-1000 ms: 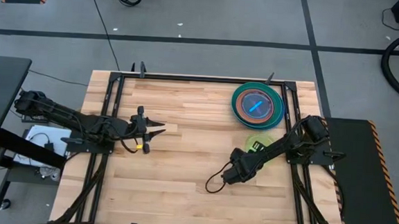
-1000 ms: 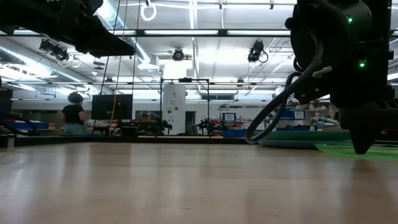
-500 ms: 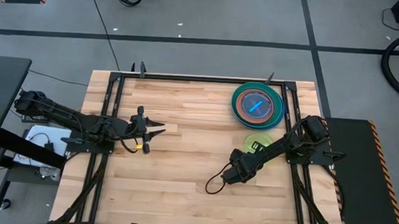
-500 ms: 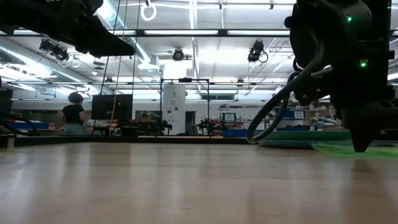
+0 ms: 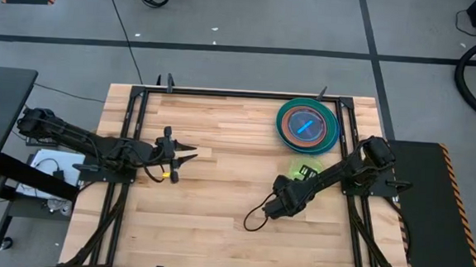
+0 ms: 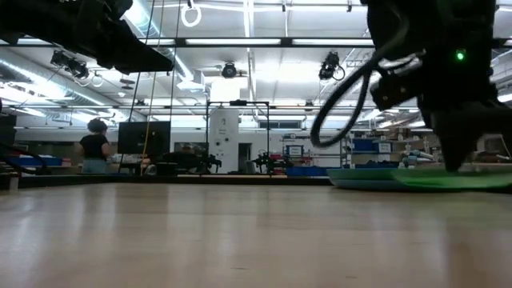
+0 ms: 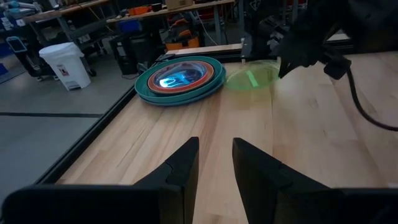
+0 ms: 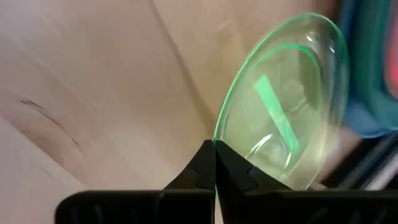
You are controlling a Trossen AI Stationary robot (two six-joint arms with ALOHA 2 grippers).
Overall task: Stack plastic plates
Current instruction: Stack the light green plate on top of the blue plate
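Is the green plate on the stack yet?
No. The right end effector holds the green plate by its rim, beside the stack.

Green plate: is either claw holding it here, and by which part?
Yes. The right claw is shut on the green plate, pinching its rim at the edge. The left claw is open and holds nothing.

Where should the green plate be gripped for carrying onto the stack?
By its thin rim, as the right gripper has it now, shut on the edge of the green plate farthest from the stack. The shallow plate offers nothing else to pinch.
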